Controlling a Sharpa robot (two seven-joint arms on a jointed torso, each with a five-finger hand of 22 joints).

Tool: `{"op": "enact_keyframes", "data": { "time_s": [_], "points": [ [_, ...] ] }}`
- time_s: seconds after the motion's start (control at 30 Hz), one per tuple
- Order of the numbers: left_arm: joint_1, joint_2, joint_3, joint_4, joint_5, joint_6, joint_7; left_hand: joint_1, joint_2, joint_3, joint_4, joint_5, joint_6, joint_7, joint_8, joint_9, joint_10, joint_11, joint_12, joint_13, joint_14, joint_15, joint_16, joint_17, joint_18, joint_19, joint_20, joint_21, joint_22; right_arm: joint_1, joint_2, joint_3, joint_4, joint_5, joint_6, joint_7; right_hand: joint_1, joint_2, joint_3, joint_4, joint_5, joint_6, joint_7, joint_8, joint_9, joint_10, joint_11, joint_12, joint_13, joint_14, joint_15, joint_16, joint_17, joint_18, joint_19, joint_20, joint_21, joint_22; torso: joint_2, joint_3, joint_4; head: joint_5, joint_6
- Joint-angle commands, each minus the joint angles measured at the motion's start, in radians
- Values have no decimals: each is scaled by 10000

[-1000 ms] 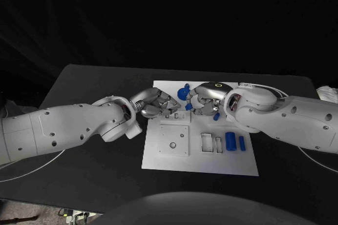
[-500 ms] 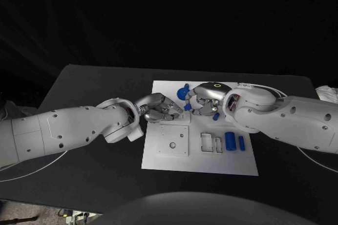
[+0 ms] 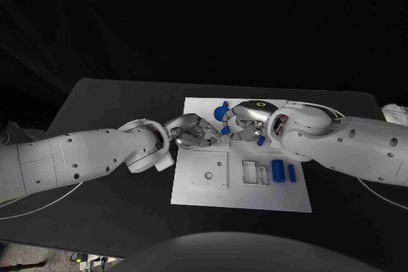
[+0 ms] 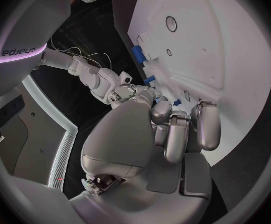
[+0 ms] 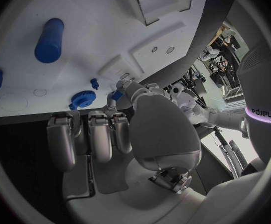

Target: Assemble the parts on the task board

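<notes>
**Kid:** When your two hands come so close, what are they doing?

**Me:** My right hand (image 3: 247, 122) is over the far part of the white board (image 3: 196, 194). A small blue piece (image 3: 227, 129) is at its fingers. My left hand (image 3: 194, 132) is curled up beside it, to help. My right hand is most likely holding the blue piece; I cannot tell if my left hand is holding anything.

**Kid:** And the other pieces?

**Me:** A blue peg (image 3: 278, 167) waits on the board.

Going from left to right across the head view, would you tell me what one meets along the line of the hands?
Left arm → left hand → right hand → right arm.
</notes>
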State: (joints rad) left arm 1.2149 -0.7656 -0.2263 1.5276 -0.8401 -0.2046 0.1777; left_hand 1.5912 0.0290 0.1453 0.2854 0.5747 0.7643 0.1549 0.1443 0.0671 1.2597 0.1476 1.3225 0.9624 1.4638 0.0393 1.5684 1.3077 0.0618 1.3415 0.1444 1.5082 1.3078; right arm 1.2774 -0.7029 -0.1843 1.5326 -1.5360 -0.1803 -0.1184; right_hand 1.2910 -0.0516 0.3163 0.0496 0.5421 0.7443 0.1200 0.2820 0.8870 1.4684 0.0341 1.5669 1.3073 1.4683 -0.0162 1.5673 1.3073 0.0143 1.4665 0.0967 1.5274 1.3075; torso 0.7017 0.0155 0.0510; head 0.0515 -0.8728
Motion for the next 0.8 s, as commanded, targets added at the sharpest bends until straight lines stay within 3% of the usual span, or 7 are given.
{"op": "enact_keyframes", "data": {
  "time_s": [0.03,0.8],
  "points": [
    [-12,19,9,-4,-43,20,39,-83,18,76,-12,-15,-76,-11,-40,4,3111,-756,2483,6084,1070,-79,24,2631,-89,42,-12,-26,623,-16,11,-1,14,-58,295,-23,-45,0,-1,-41,30,50,10,39,13,1024,52,39,2635,1025,34,35,2635,-9,655,18,37,2457,8,-4,-4,-12,2],
    [-19,94,12,-144,-43,40,-26,-111,25,118,1,-30,-70,3,-33,13,3111,-749,2483,6084,1070,-78,24,2631,-66,-68,-14,-56,542,-39,67,-1,31,11,168,125,-24,12,26,-70,43,52,13,38,1,1024,58,39,2635,1025,40,35,2635,-9,656,22,37,2456,14,3,-5,3,2]
  ]
}}
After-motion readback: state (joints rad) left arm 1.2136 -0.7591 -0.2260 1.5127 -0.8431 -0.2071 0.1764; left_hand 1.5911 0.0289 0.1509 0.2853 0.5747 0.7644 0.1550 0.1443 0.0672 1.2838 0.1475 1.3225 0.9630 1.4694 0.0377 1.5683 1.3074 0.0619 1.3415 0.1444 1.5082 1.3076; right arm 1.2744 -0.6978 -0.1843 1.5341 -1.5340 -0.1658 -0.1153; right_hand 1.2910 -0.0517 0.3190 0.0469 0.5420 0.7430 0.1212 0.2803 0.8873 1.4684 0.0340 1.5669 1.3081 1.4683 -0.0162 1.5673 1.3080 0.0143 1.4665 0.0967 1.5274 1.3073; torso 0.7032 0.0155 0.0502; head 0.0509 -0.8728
